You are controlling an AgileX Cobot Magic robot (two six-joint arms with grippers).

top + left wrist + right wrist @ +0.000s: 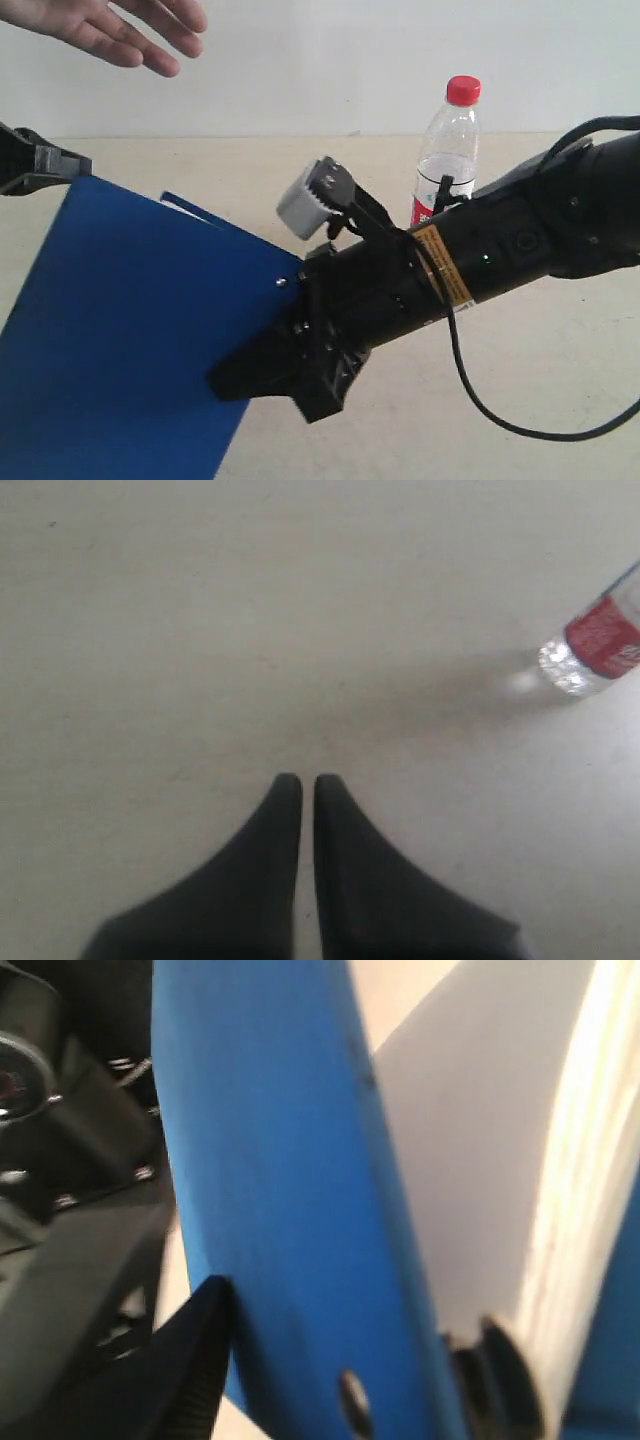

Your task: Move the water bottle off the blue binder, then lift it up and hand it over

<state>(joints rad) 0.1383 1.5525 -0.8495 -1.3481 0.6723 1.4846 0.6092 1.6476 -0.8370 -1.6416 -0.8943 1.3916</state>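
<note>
The blue binder [130,330] is up off the table and tilted, with my right gripper [240,378] holding its spine edge near the silver rivets. In the right wrist view the blue binder [280,1160] fills the gap of the right gripper [350,1360], with white pages showing beside it. The water bottle [448,150] stands upright on the table behind my right arm, red cap up; its lower part [600,645] also shows in the left wrist view. My left gripper [70,160] sits at the far left by the binder's top corner, and the left gripper [308,780] is shut on nothing.
A person's open hand [120,30] hovers at the top left above the binder. The beige table [560,380] runs back to a white wall. My right arm's black cable [480,400] loops over the table at the front right.
</note>
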